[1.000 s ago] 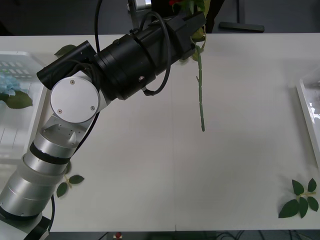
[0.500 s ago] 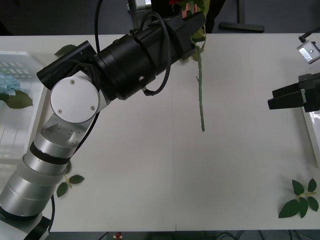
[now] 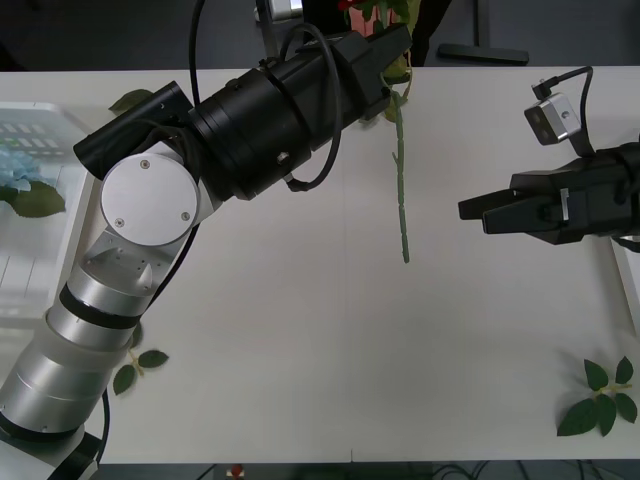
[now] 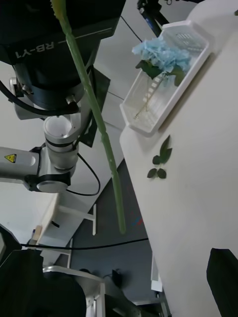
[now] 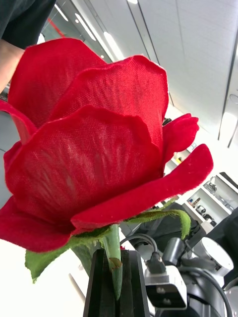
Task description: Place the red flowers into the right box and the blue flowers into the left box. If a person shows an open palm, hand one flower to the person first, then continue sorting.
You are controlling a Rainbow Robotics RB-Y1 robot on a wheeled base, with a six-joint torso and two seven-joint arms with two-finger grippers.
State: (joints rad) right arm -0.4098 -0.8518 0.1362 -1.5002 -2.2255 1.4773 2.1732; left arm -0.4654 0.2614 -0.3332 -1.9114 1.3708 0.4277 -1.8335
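Our left pincer point(image 3: 392, 45), upper centre, clamped on artificial red rose point(image 5: 94, 148); right pincer point(image 3: 478, 212) apart at right; close squarely on hanging green stem point(image 3: 401, 190) mid-length

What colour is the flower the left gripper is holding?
Red, a rose pinched by its green stem in the left gripper; clearest in the left wrist view.

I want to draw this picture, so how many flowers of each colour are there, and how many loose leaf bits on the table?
Red flowers: 1, the red rose held up by the left gripper.
Blue flowers: 1, the blue flower lying in the left box.
Loose leaf sprigs: 3, one leaf sprig at the table's near right, one small sprig at its near left and one at its far left.
Total: 5.
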